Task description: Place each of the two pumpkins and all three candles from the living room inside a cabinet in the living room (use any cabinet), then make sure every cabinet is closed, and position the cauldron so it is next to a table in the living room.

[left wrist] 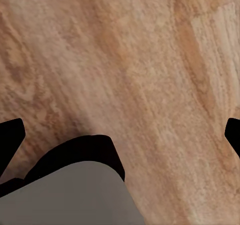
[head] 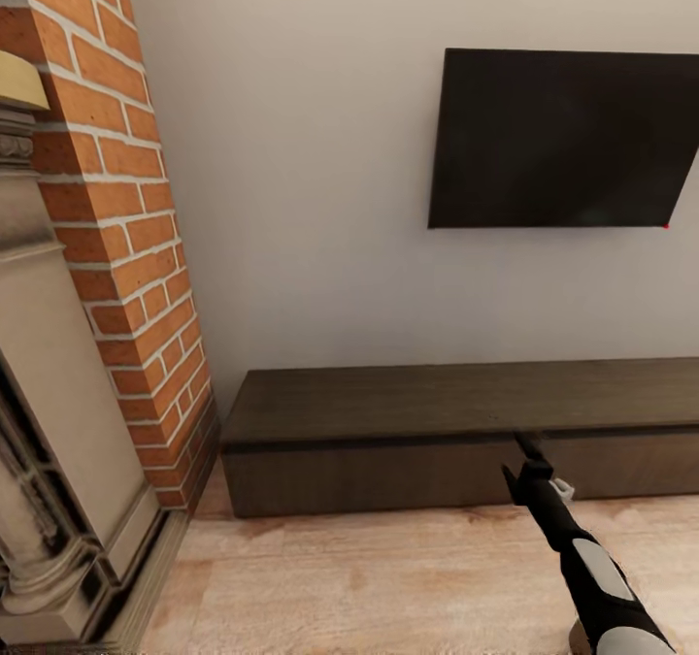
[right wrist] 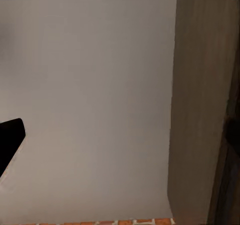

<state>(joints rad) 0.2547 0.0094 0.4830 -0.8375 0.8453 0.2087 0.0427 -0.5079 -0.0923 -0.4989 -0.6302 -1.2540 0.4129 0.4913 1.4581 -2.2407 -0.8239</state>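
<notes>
My right end effector (head: 532, 461) reaches up to the front of the long brown cabinet (head: 388, 403). A black TV (head: 563, 141) hangs above, bricks (head: 126, 218) beside.

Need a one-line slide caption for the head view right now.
Right gripper reaches to the front edge of the closed cabinet below the wall-mounted TV, brick fireplace alongside.

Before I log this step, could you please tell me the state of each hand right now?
Left hand: open, holding nothing, fingertips wide apart above the wood floor.
Right hand: at the cabinet front; open or shut cannot be told.
</notes>
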